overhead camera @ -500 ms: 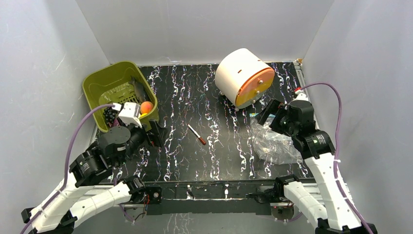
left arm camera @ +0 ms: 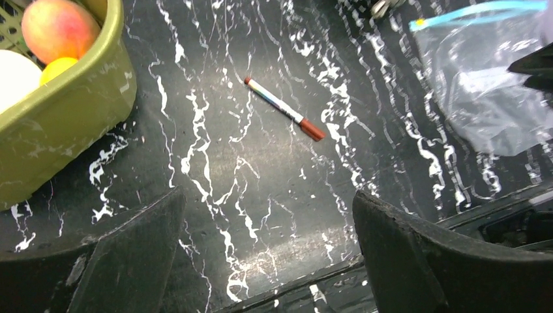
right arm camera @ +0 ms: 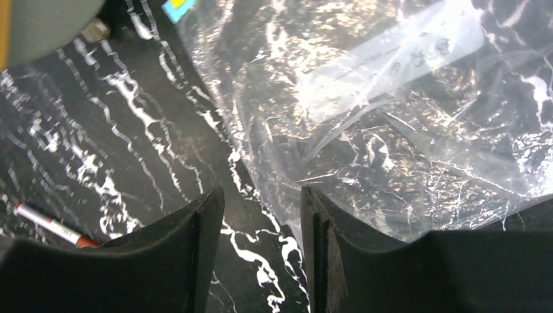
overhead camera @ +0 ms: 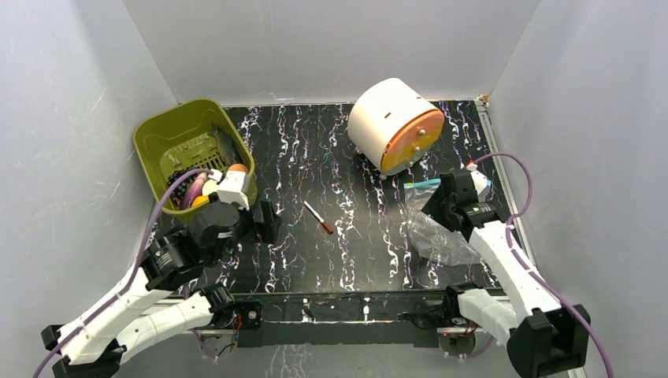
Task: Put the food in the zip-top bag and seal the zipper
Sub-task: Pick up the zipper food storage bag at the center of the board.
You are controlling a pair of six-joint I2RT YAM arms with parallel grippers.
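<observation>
The zip-top bag (overhead camera: 443,230) lies crinkled on the table at the right, and its teal zipper (overhead camera: 423,183) runs along its far edge. My right gripper (overhead camera: 436,206) hovers over the bag's left edge. In the right wrist view it (right arm camera: 262,192) is open and empty, with the bag (right arm camera: 391,98) just right of it. The food lies in the olive basket (overhead camera: 169,130): peach (left arm camera: 57,27), white ball (left arm camera: 13,75), yellow fruit (left arm camera: 57,64), dark grapes (overhead camera: 181,178). My left gripper (left arm camera: 267,195) is wide open and empty, beside the basket's front right corner.
A thin red-tipped pen (overhead camera: 318,216) lies mid-table between the arms; it also shows in the left wrist view (left arm camera: 284,109). A white drum with an orange face (overhead camera: 394,124) lies on its side at the back right. White walls close in three sides.
My left arm has shifted slightly right and down, uncovering more of the basket. My right arm has drawn back toward me, and the teal zipper now shows beyond it.
</observation>
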